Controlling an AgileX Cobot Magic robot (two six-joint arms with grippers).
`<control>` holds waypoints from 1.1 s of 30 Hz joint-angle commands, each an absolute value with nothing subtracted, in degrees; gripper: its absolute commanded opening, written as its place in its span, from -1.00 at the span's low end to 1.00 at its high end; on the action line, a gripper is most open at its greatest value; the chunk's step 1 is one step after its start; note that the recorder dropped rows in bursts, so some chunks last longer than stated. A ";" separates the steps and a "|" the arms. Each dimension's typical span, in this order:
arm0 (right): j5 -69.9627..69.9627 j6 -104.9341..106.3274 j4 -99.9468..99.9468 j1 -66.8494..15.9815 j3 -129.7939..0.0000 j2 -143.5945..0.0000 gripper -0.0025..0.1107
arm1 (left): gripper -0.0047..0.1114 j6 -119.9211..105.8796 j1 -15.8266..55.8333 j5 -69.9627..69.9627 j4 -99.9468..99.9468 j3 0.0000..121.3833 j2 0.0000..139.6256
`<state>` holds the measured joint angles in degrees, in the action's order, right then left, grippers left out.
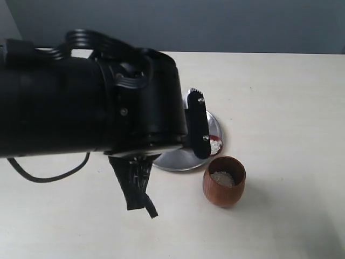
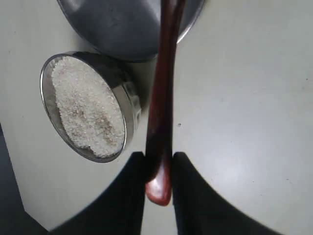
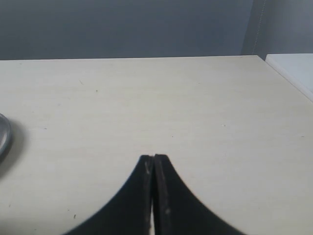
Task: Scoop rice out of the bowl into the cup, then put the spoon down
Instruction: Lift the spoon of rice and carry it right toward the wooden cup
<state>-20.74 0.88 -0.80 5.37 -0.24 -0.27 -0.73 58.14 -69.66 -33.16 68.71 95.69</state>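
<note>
My left gripper (image 2: 159, 155) is shut on the handle end of the reddish-brown wooden spoon (image 2: 161, 103). The handle runs away from the jaws over the wide steel plate (image 2: 117, 29). In the exterior view the spoon's head (image 1: 215, 143) sits above the plate's right edge (image 1: 183, 161) with a few white grains on it. The steel bowl (image 2: 132, 105) stands beside the handle, heaped with rice (image 2: 85, 107); the arm hides it in the exterior view. The wooden cup (image 1: 223, 193) stands just right of the plate with no rice inside. My right gripper (image 3: 154, 157) is shut and holds nothing.
The big black left arm (image 1: 64, 108) fills the left half of the exterior view, and a black strap (image 1: 135, 189) hangs beneath it. Bare pale tabletop (image 3: 171, 107) lies ahead of the right gripper, with the plate's rim (image 3: 3, 137) at the side.
</note>
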 commanded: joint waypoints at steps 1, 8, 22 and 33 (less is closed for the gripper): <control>-20.56 1.27 -0.81 5.59 0.00 0.00 -0.96 | -0.91 -0.69 58.47 -69.96 -34.89 69.13 97.06; -20.56 1.27 -0.81 5.59 0.00 0.00 -0.96 | -0.91 -0.69 58.47 -68.49 -34.78 70.05 99.33; -20.56 1.27 -0.81 5.59 0.00 0.00 -0.96 | -0.91 -1.70 60.60 -69.60 -35.07 74.83 102.72; -20.56 1.27 -0.81 5.59 0.00 0.00 -0.96 | -0.91 -1.70 60.64 -69.96 -36.21 74.83 103.97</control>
<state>-20.74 0.88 -0.80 5.37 -0.24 -0.27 -1.77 60.15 -69.62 -35.65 74.49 104.09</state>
